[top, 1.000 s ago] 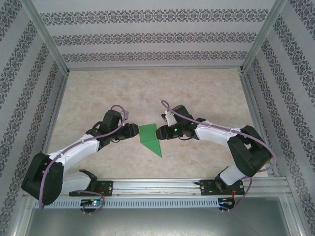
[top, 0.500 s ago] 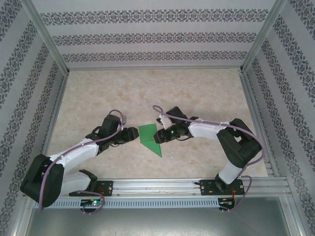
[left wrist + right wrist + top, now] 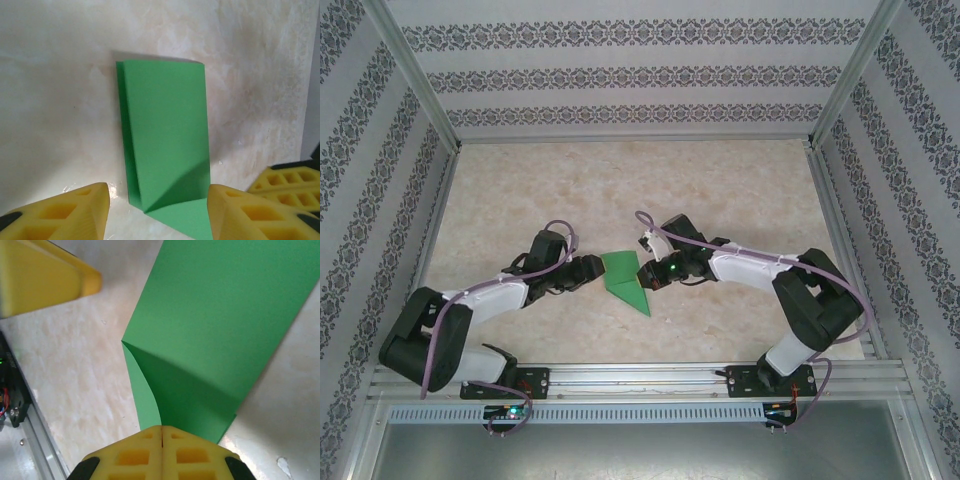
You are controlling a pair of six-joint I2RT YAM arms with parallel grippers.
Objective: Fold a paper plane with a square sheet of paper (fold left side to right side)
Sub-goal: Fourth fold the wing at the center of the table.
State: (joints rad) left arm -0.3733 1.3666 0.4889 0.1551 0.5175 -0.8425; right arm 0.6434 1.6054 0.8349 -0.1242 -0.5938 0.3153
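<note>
**Desk:** Which way is the paper lying?

**Me:** From overhead I see the green paper as a folded shape at the middle of the table. Its broad, square-cut end is away from the arm bases. It narrows to a point aimed at the near rail, slanting to my right. So the long axis runs far to near, leaning right.

**Desk:** What's around it?

**Me:** The two grippers flank it, the left gripper on one side and the right gripper on the other. The rest is bare marbled tabletop, patterned walls and the rail. On my left wrist camera a diagonal fold with a shadow crosses the paper's near end, and a second layer peeks out along one long edge.

**Desk:** And the hands?

**Me:** The left one is spread, with its yellow fingers standing apart. The paper's near end lies between them, and one finger is right at the paper's edge. The right one is closed, its pads pressed tight together. Their tips meet the paper's edge where the shaded fold comes down. I cannot tell whether any paper is caught in that seam or whether the tips only rest on it.
</note>
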